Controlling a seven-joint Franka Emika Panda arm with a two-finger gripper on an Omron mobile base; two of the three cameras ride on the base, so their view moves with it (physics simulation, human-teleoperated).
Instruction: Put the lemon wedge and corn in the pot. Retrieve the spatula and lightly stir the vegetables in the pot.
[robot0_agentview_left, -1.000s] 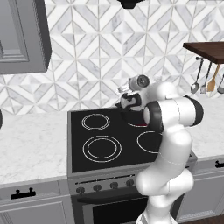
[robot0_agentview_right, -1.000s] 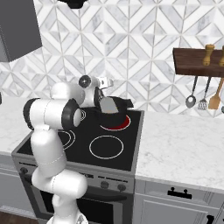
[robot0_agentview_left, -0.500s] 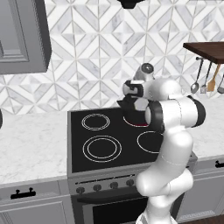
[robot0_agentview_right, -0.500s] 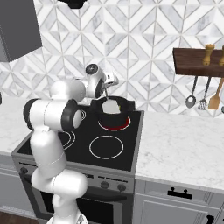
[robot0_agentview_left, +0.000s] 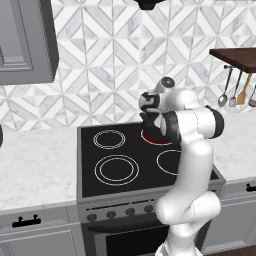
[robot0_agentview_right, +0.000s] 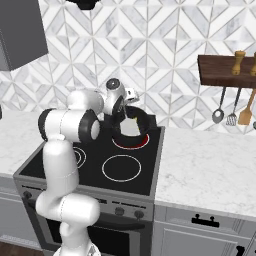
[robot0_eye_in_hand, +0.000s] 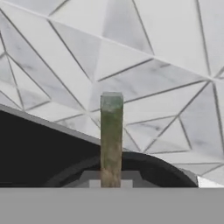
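My claw (robot0_agentview_right: 125, 111) is pinched on the slim, stiff, light spatula handle (robot0_eye_in_hand: 111, 140) above the small round black pot (robot0_agentview_right: 131, 130); grip mid-handle to avoid twisting.

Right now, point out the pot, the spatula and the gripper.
pot (robot0_agentview_right: 145, 123), right base view, on its right rim.
spatula (robot0_eye_in_hand: 111, 131), hand view, on the middle of its upright shaft.
gripper (robot0_agentview_right: 121, 114), right base view, between the fingertips, over the pot.

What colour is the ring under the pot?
Red, glowing under the pot; the right base view shows it best.
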